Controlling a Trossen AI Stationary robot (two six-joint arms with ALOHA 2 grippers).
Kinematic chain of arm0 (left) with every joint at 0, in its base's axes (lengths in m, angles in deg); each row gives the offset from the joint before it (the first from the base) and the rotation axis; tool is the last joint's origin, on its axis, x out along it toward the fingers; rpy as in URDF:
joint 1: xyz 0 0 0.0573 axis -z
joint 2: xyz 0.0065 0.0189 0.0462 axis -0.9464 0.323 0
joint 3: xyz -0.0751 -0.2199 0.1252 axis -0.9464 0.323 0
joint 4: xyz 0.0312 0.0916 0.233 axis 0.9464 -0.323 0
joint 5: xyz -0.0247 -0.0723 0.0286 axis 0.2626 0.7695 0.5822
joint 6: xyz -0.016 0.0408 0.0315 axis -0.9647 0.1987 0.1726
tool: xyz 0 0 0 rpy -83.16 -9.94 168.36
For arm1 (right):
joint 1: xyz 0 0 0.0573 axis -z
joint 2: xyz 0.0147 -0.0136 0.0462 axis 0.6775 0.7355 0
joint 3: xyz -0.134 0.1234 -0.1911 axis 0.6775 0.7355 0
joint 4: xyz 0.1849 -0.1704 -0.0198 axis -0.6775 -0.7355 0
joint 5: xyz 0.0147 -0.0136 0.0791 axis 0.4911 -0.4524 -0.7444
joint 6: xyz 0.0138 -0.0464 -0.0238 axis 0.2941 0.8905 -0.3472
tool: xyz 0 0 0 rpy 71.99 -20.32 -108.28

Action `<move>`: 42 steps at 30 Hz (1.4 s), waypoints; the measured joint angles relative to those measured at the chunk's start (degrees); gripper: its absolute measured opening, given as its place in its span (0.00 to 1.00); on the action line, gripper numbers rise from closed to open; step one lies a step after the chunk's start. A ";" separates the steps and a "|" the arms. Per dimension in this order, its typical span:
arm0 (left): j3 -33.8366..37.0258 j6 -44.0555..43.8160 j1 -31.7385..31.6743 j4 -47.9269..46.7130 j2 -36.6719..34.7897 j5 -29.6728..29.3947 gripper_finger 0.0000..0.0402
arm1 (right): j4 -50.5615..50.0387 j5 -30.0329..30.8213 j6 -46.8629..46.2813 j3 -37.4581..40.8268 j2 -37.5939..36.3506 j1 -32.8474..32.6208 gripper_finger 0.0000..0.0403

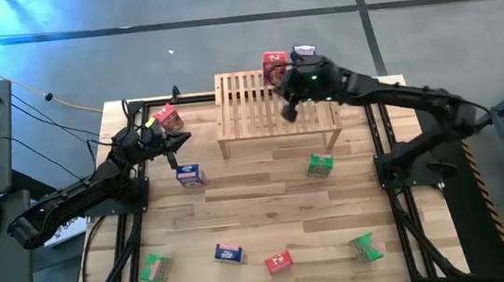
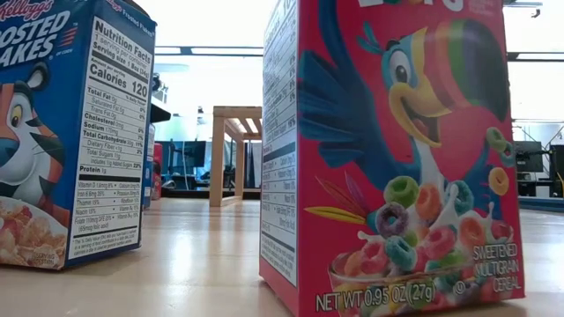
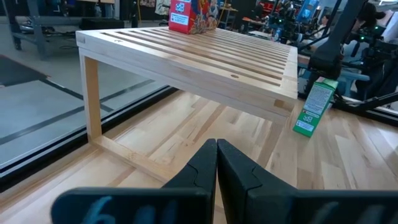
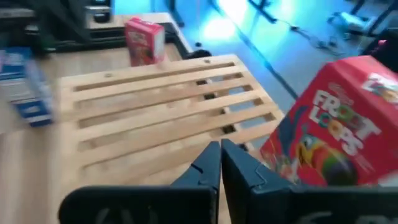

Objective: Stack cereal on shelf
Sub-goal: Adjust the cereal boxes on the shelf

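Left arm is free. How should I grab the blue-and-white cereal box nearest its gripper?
The blue-and-white cereal box lies on the table just in front of the left gripper, apart from the shelf and other boxes. Probably come straight down from above and close the fingers across its shorter sides at mid-length; nothing crowds it. The left fingers look shut, so open first.

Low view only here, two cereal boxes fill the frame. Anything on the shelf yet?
Observer: Two boxes stand on the shelf: a Froot Loops box near the middle of the back edge, and a blue box to its right.
Operator: Right end effector?
Observer: The right end effector is shut and empty, above the slats beside those boxes.
Operator: Left one?
Observer: The left end effector is shut and empty, low off the shelf's other end, with a red cereal box near it on the table.
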 joint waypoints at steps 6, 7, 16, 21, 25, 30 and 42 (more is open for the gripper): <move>0.00 0.00 0.00 -0.11 0.00 -0.02 0.01 | 6.73 11.56 -1.62 0.00 6.14 -0.51 0.00; 0.00 0.01 0.01 -0.13 0.00 -0.02 0.01 | 7.12 12.69 -2.50 0.00 6.74 -0.53 0.00; 0.00 0.02 0.00 -0.24 0.00 -0.02 0.01 | 8.92 18.41 -4.20 0.00 10.45 -0.47 0.00; 0.00 0.11 0.00 -0.38 0.00 -0.76 0.01 | 8.68 18.80 -4.53 0.00 10.53 0.70 0.00; 0.00 0.28 0.00 -0.39 0.00 -0.81 0.01 | 8.57 18.87 -4.50 0.00 10.53 1.56 0.00; 0.00 0.30 0.02 -0.42 0.00 -0.83 0.01 | 8.32 18.14 -5.41 0.00 10.53 2.63 0.00; 0.00 0.28 0.01 -0.44 -0.01 -0.89 0.01 | 8.58 15.19 -6.67 0.00 10.53 3.66 0.00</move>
